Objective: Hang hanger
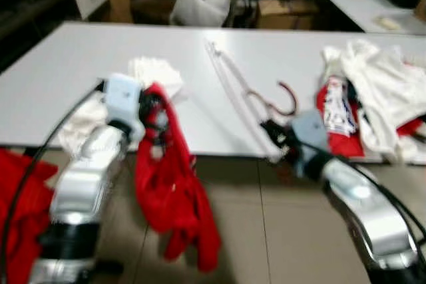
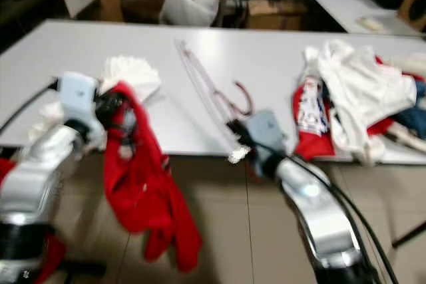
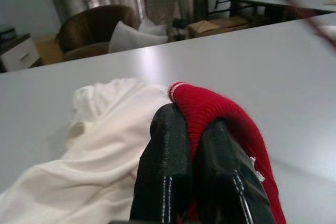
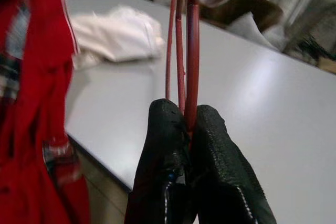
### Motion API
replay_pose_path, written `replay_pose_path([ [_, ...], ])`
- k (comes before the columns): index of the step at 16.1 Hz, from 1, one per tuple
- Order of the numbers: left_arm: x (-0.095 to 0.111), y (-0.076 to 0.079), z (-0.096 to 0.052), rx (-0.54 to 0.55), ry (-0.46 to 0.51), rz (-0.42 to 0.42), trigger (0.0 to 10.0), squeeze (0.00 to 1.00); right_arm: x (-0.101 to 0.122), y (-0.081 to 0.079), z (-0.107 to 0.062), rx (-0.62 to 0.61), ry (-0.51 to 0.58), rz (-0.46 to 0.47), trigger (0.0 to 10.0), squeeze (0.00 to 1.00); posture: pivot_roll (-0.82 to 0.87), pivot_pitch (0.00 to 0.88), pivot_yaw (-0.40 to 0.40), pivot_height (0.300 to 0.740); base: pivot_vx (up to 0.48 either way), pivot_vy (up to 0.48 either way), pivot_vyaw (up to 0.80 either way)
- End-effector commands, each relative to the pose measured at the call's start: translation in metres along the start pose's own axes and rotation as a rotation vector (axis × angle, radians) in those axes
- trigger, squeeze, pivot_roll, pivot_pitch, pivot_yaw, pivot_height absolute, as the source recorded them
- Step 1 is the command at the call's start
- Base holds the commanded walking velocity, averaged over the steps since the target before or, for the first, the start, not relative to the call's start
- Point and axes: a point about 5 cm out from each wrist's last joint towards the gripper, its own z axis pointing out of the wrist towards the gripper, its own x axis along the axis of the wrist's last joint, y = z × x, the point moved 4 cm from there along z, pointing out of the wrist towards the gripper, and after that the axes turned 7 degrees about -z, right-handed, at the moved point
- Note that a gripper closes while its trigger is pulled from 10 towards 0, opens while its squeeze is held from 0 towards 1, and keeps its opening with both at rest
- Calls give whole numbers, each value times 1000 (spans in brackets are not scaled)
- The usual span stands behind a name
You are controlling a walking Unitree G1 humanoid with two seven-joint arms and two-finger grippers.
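Pinching a red garment [image 1: 170, 197] by its ribbed edge, your left tool [image 1: 154, 119] sat in the left middle of the head view, at the near edge of the white tabletop [image 1: 73, 71]. Its two black fingers [image 3: 165, 171] were pressed together on the red knit, and the rest of the garment hung down past the tabletop edge toward the tiled floor [image 1: 266, 231]. Just beyond that tool, a crumpled white cloth [image 1: 154, 74] lay on the tabletop.

Your right tool [image 1: 276, 139] was at the lower centre-right of the head view, also at the near edge of the tabletop. Its fingers [image 4: 168, 150] were clamped on the hanger [image 1: 236, 94], gripping one end of its thin reddish rods. From there the hanger stretched away across the tabletop toward the upper centre of the frame, with its dark red hook [image 1: 287, 101] curling out to the right side. I could not tell whether the far end rested on the surface or was lifted off it.

At the right of the frame a heap of white and red clothes [image 1: 369, 104] lay on the tabletop, apart from the hanger. More red fabric [image 1: 20, 211] showed at the lower left corner, beside your left arm.
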Motion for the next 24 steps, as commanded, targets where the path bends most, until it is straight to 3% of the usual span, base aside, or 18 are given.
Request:
replay_pose_path([
  [1,22,7,7,-23,68,-22,10000,0,-2,11,-8,12,-3,-12,10000,0,-96,0,24,740,330,0,0],
  [4,27,14,19,-79,56,10,10000,0,-1,20,-21,108,-13,-97,10000,0,-96,0,17,740,330,0,0],
  [7,44,16,40,-112,79,37,10000,0,-2,21,-42,266,-57,-175,10000,0,-97,0,18,740,321,0,0],
  [9,62,11,62,-119,100,90,10000,0,-1,20,-64,386,-97,-213,10000,0,-107,0,31,740,321,0,0],
  [12,90,7,83,-125,135,121,10000,0,4,25,-80,436,-119,-233,10000,0,-115,0,38,740,317,0,0],
  [14,106,12,93,-158,161,116,10000,0,11,20,-87,487,-96,-212,10000,0,-123,0,43,740,317,0,0],
  [19,128,31,101,-240,214,83,10000,0,15,7,-85,537,-78,-216,10000,0,-129,0,42,740,316,0,0],
  [21,142,35,101,-283,259,4,10000,0,16,3,-76,532,-62,-238,10000,0,-126,0,38,740,315,0,0],
  [24,167,32,96,-319,318,-52,10000,0,17,2,-59,529,-50,-274,10000,0,-118,0,31,740,105,0,0],
])
